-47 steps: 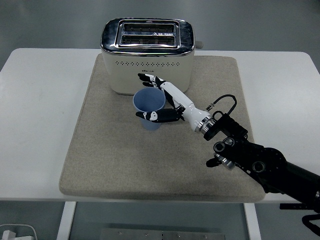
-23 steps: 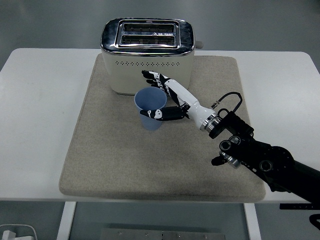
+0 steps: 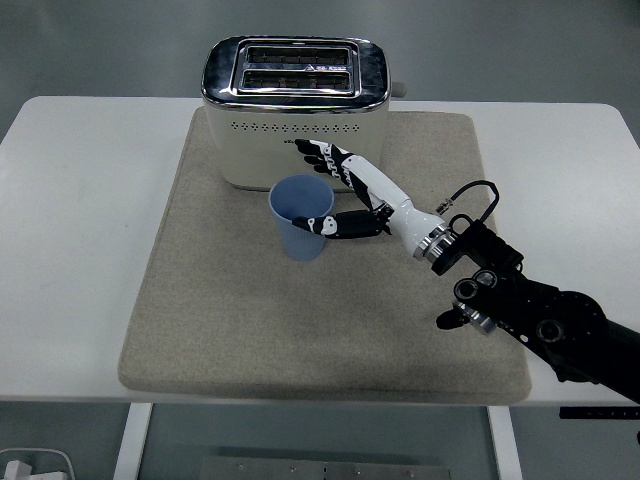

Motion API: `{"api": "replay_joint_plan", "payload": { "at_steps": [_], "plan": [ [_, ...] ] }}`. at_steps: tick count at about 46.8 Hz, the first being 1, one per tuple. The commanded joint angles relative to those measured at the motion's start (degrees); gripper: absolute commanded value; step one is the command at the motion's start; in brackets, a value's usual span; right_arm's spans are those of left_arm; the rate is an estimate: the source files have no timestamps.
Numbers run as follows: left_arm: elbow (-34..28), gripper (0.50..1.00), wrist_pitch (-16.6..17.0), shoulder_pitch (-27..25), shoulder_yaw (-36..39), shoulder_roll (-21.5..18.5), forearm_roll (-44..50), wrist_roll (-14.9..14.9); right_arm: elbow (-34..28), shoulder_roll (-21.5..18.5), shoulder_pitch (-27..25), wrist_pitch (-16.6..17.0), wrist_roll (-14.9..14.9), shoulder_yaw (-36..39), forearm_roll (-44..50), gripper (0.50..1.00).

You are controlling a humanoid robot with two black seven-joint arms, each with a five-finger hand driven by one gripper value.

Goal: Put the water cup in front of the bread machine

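Beige mat [image 3: 230, 330] lying on white table [image 3: 70, 250], grey floor behind

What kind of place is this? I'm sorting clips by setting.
Probably a lab or test bench staged as a kitchen, not a home: a toaster and blue cup sit on a beige mat on a bare white table, worked by a robot's right hand.

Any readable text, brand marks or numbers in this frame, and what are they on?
None can be read.
A small dark mark sits about halfway up the front of the toaster, partly hidden behind the right hand: too small and blurred to read.
The blue cup, the beige mat and the white table show no print.
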State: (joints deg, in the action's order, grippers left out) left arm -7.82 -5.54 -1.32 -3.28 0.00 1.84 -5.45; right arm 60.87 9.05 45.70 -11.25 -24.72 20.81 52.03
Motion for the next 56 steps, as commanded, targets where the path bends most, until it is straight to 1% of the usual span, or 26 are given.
{"api": "replay_joint_plan", "payload": {
  "at_steps": [1, 17, 31, 40, 47, 53, 56],
  "plan": [
    [0.0, 1.000, 0.0, 0.0, -0.1, 0.0, 0.0, 0.0, 0.7, 1.1, 0.0, 0.0, 0.0, -0.1, 0.0, 0.924],
    [0.0, 1.000, 0.0, 0.0, -0.1, 0.0, 0.0, 0.0, 3.1, 6.6, 0.0, 0.0, 0.1, 0.0, -0.2, 0.924],
    [0.0, 1.000, 0.0, 0.0, -0.1, 0.0, 0.0, 0.0, 3.5, 10.1, 0.1, 0.2, 0.1, 0.0, -0.3, 0.924],
    [0.0, 1.000, 0.0, 0.0, 0.0, 0.0, 0.0, 0.0, 3.5, 12.8, 1.0, 0.6, 0.1, -0.1, -4.3, 0.924],
    [0.0, 1.000, 0.0, 0.0, -0.1, 0.0, 0.0, 0.0, 3.0, 14.9, 2.2, 2.9, 0.2, -0.1, -9.1, 0.924],
    [0.0, 1.000, 0.0, 0.0, -0.1, 0.0, 0.0, 0.0, 2.8, 16.4, 3.1, 4.0, -0.3, 0.0, -12.6, 0.923],
    [0.0, 1.000, 0.0, 0.0, 0.0, 0.0, 0.0, 0.0, 2.8, 17.0, 3.3, 5.5, -0.5, 0.0, -15.5, 0.924]
  ]
}}
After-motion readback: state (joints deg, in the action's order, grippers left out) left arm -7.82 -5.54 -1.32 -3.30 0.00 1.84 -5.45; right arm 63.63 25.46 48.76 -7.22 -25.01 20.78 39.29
